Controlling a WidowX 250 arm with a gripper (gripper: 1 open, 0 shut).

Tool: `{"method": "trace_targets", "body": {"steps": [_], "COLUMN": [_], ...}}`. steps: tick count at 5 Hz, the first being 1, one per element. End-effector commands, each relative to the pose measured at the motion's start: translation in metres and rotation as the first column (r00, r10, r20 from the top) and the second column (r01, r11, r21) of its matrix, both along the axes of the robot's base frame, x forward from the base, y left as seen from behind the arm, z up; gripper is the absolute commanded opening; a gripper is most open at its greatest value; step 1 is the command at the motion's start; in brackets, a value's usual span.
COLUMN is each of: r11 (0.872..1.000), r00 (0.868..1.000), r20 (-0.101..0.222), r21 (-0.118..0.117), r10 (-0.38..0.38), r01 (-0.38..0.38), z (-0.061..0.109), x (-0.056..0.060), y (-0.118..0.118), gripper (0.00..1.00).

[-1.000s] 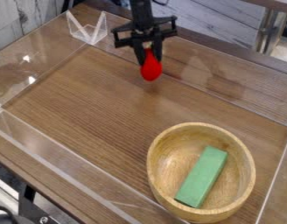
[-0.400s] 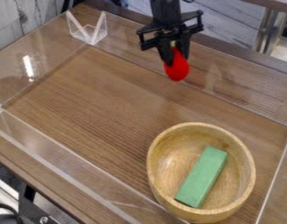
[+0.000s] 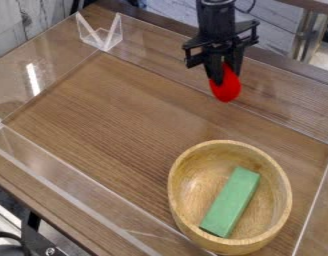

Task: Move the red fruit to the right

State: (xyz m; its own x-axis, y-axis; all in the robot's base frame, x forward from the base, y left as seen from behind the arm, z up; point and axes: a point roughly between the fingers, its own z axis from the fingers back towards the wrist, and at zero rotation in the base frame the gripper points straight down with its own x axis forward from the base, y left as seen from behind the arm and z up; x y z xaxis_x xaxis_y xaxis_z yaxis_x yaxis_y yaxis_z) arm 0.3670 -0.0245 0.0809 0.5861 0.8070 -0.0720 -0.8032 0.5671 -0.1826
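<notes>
The red fruit (image 3: 227, 86) is a small glossy red toy, hanging just above the wooden table at the upper right of the view. My black gripper (image 3: 223, 70) comes down on it from above and is shut on its top, so the leafy end is hidden between the fingers. The fruit looks slightly lifted off the wood, with a faint shadow under it.
A wooden bowl (image 3: 194, 170) stands at the lower right with a flat green block (image 3: 232, 202) lying in it. Clear acrylic walls (image 3: 47, 165) fence the table. A clear folded stand (image 3: 99, 32) sits at the back left.
The gripper has carried the red fruit steadily to the right along the back of the table, from near the centre top to the upper right. Bowl and green block have stayed put.
</notes>
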Motion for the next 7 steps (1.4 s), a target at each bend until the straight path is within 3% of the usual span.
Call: {"method": "trace_targets", "body": {"steps": [1,2,4,6,7], "r11": [0.997,0.989,0.982,0.998,0.996], "r00": [0.993,0.985,0.977,0.991,0.987], "r20": [0.088,0.093,0.107,0.124,0.134], "r21": [0.008,0.011,0.009,0.005,0.001], "r10": [0.078,0.149,0.185,0.059,0.09], "r01": [-0.079,-0.15,-0.187,-0.06,-0.091], "z": [0.024,0.019,0.022,-0.006,-0.011], "x": [0.005,0.005,0.005,0.006,0.005], "y": [0.0,0.003,0.005,-0.014,-0.024], "gripper": [0.0,0.0,0.0,0.0,0.0]}}
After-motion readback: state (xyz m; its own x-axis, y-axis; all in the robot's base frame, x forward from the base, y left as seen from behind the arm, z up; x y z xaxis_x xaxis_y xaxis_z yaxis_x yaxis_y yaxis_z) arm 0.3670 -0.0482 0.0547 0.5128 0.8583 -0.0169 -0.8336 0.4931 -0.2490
